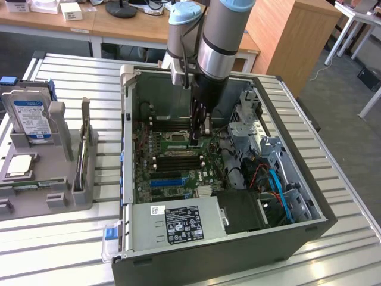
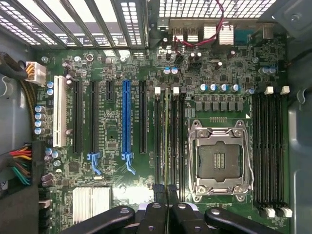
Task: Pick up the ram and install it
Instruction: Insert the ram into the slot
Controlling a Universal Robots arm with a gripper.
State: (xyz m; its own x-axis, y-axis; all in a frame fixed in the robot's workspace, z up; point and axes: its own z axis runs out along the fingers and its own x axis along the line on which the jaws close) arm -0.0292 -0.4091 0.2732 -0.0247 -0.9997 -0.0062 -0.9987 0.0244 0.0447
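My gripper [image 1: 199, 134] reaches down into the open computer case [image 1: 309, 223], over the motherboard [image 1: 172, 173]. In the wrist view the gripper [image 2: 165, 189] is shut on the ram [image 2: 167, 136], a thin green stick seen edge-on. The ram runs along the black memory slots [image 2: 175, 136] beside the empty CPU socket [image 2: 219, 161]. From the exterior view a bit of green ram [image 1: 195, 143] shows at the fingertips, just above the slots [image 1: 178, 153]. Whether it sits inside a slot or just above it, I cannot tell.
A grey holder [image 1: 53, 196] at the exterior view's left carries a silver hard drive [image 1: 30, 116] and a square CPU chip [image 1: 18, 165]. Inside the case are a power supply [image 1: 190, 220], drive cage [image 1: 244, 119], blue cables [image 1: 277, 185], a blue expansion slot [image 2: 126, 122] and more memory slots [image 2: 268, 146].
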